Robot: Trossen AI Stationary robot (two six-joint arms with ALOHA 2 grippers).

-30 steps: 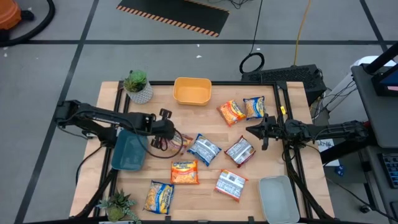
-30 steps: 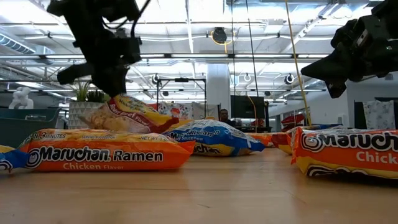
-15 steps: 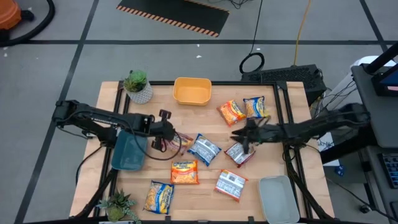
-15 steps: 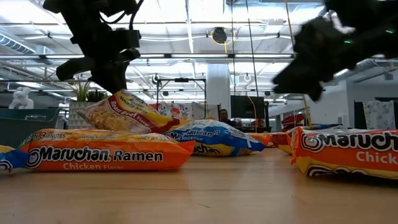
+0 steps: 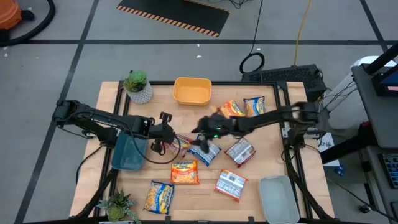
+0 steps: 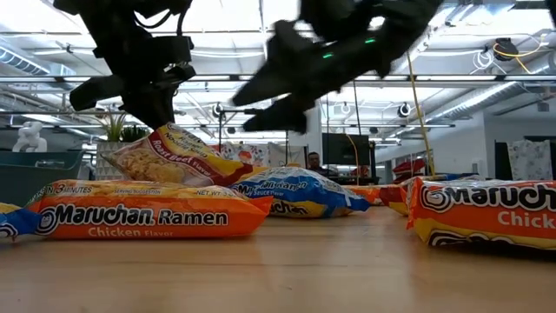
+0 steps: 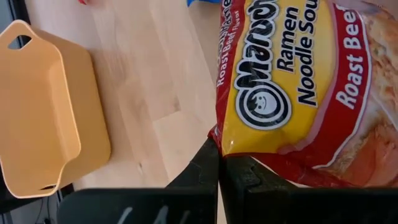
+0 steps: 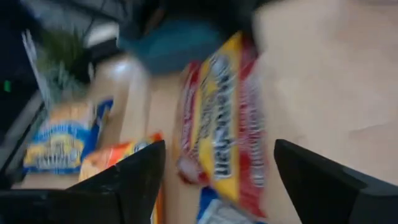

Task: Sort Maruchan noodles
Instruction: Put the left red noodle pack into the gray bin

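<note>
My left gripper is shut on a red-and-yellow Roast Beef noodle packet, next to the blue bin. The low view shows this packet tilted below the fingers. My right gripper is open in the air over the table's middle, above a blue-and-white packet and just right of the held packet. It touches nothing. Other Maruchan packets lie flat on the table: orange, blue-and-yellow, red-and-white ones, and two at the far right. My left gripper pinches the Roast Beef packet at a corner of its crimped end between its two fingers. The fingers slant down from the table's left side. The packet hangs tilted, held end up, far end low behind the blue packet; whether that end rests on the table I cannot tell.
A yellow bin stands at the far edge, a clear bin at the near right corner. Potted plants stand at the far left and near left corners. Bare wood lies between the yellow bin and the left gripper.
My right gripper has swept fast from the table's right side toward the left, across the red-and-white packet to above the blue-and-white one, close to the held Roast Beef packet. Its fingers have opened on the way.
</note>
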